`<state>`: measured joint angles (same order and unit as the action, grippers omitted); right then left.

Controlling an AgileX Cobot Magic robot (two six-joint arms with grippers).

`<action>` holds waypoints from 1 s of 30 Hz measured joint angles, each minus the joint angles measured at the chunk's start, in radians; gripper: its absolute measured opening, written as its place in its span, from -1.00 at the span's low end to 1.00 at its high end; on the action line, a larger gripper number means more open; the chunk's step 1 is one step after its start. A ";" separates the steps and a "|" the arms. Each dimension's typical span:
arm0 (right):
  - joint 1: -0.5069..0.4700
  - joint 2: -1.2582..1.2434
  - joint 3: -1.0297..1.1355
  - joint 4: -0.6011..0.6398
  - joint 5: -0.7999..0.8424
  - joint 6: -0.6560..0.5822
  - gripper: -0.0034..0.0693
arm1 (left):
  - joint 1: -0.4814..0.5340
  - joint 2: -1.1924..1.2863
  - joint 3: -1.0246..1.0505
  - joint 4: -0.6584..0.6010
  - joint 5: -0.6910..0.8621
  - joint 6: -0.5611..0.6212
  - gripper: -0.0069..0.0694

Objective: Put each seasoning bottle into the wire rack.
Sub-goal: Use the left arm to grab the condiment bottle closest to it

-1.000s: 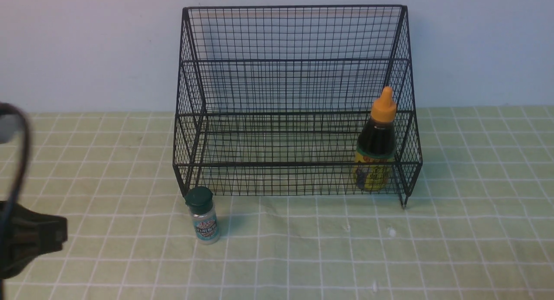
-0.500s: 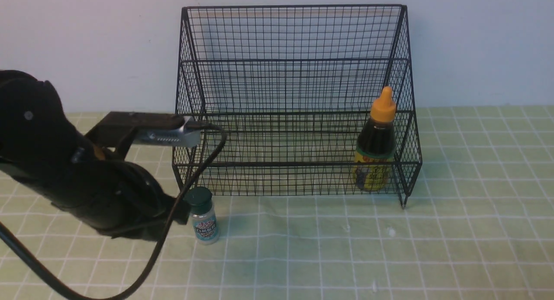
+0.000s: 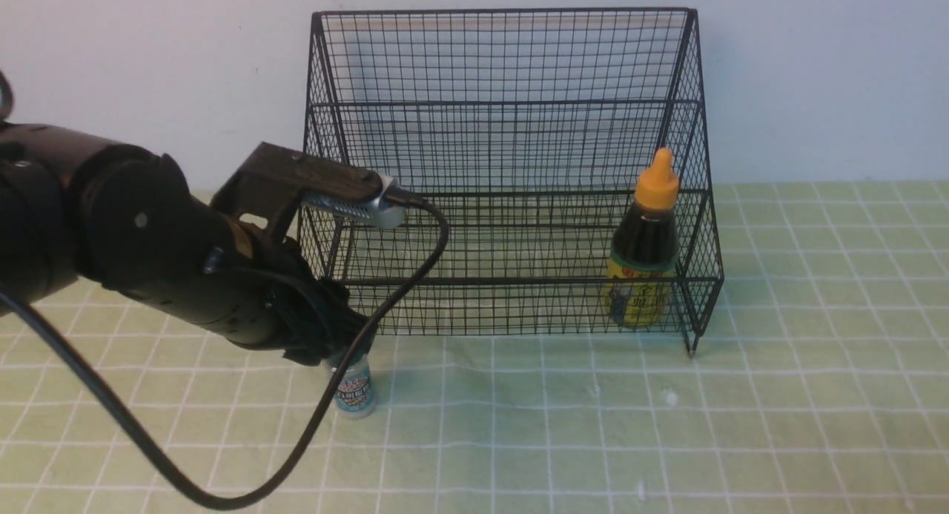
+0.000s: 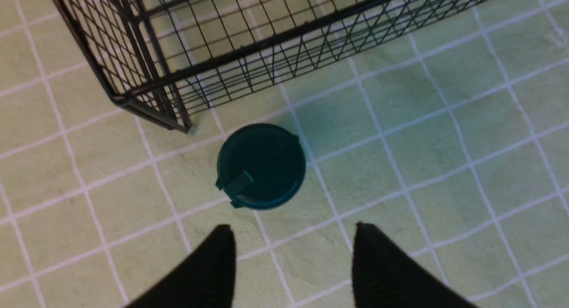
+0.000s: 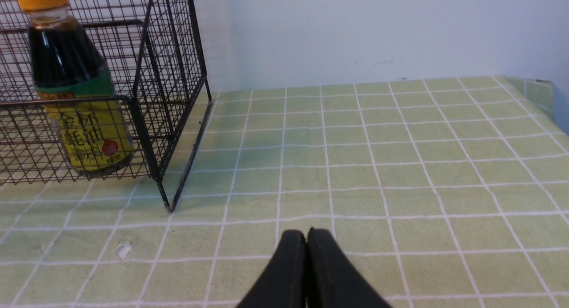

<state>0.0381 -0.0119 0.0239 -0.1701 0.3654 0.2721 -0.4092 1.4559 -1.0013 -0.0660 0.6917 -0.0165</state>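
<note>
Fingertips of the left end effector (image 4: pixel 293 259) are standing apart, and those of the right end effector (image 5: pixel 310 254) are resting together. Near the rack's left front corner, a clear shaker (image 3: pixel 355 391) is showing its teal label and dark green cap. Inside the black wire rack (image 3: pixel 489 282), at right, a dark bottle (image 3: pixel 645 239) is standing upright, orange-capped and yellow-labelled.

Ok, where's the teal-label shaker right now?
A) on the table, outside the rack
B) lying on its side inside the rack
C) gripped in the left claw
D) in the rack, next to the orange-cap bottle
A: the shaker stands on the table just in front of the rack, with the left claw open and not around it.
</note>
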 joint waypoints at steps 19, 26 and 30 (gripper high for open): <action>0.000 0.000 0.000 0.000 0.000 0.000 -0.95 | 0.000 0.219 0.000 0.002 -0.191 -0.013 0.64; 0.000 0.000 0.000 0.000 0.000 0.000 -0.95 | 0.000 0.228 -0.007 0.003 -0.171 -0.050 0.06; 0.000 0.000 0.000 0.000 0.000 0.000 -0.95 | -0.001 0.189 -0.041 0.011 -0.009 -0.058 0.06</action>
<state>0.0381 -0.0119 0.0239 -0.1701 0.3654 0.2721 -0.4100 1.6450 -1.0427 -0.0546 0.6822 -0.0741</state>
